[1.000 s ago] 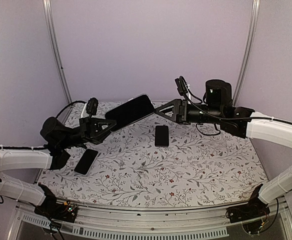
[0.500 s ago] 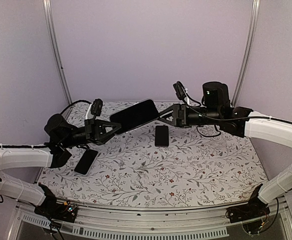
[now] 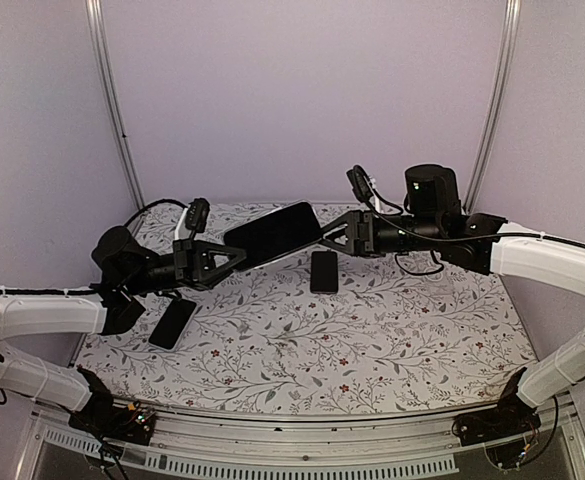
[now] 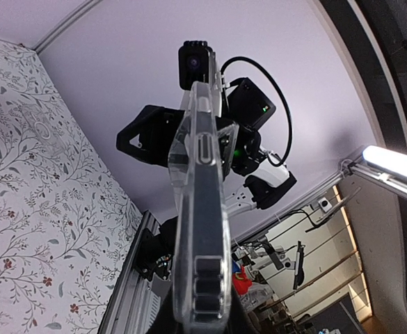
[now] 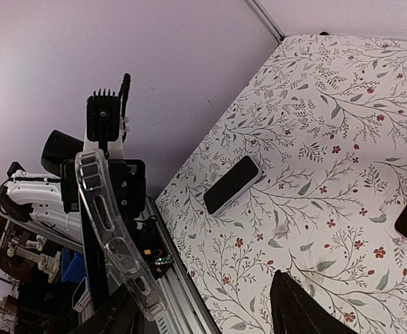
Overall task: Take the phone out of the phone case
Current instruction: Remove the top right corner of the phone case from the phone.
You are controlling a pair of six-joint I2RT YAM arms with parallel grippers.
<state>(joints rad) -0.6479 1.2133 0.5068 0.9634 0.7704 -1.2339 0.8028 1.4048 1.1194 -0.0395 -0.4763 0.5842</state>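
The black phone (image 3: 272,235) sits in the clear phone case (image 4: 200,229) and is held tilted in the air over the back of the table. My left gripper (image 3: 234,256) is shut on its lower left end; in the left wrist view the case runs edge-on up from the left gripper (image 4: 202,314). My right gripper (image 3: 334,238) is at the phone's upper right end. In the right wrist view the phone case (image 5: 109,229) lies along the left finger of my right gripper (image 5: 203,309), the other finger stands well apart from it, and the jaws are open.
Two more black phones lie flat on the floral tablecloth (image 3: 372,340): one (image 3: 324,271) under the right gripper, another (image 3: 173,323) at the left below the left arm. Metal posts stand at the back corners, and the rail (image 3: 302,440) runs along the near edge.
The left arm has carried the cased phone a little to the right and lower. The right gripper has followed and come down slightly, its jaws a bit wider.
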